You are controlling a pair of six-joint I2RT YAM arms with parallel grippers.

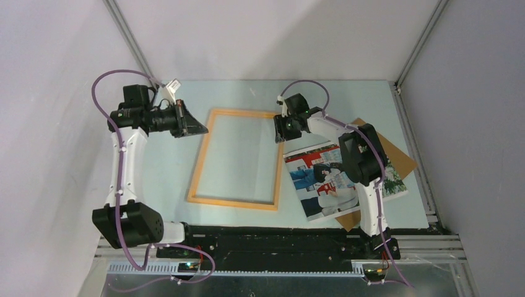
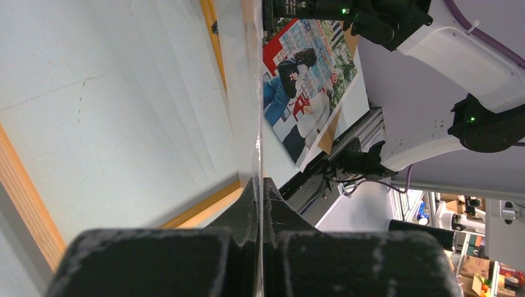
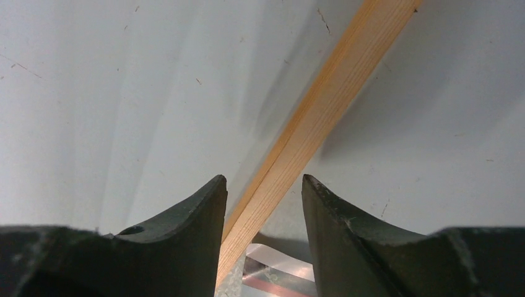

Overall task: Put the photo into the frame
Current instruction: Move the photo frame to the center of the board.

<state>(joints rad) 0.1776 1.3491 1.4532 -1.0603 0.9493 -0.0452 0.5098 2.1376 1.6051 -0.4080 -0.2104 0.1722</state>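
Note:
The light-orange wooden frame (image 1: pixel 201 158) lies flat mid-table. The photo (image 1: pixel 316 185) lies to its right, face up, partly under the right arm; it also shows in the left wrist view (image 2: pixel 303 80). My left gripper (image 1: pixel 199 129) hovers at the frame's far left corner. It (image 2: pixel 260 180) is shut on a thin clear pane (image 2: pixel 251 93), seen edge-on. My right gripper (image 1: pixel 280 130) is at the frame's far right corner. Its jaws (image 3: pixel 264 179) stand apart astride the wooden rail (image 3: pixel 328 93); the left finger is near the rail and a gap shows at the right finger.
A plain brown backing board (image 1: pixel 396 154) lies under the photo at the right. Aluminium rails (image 1: pixel 413 142) border the table, with grey walls close on both sides. The black base bar (image 1: pixel 266 241) runs along the near edge.

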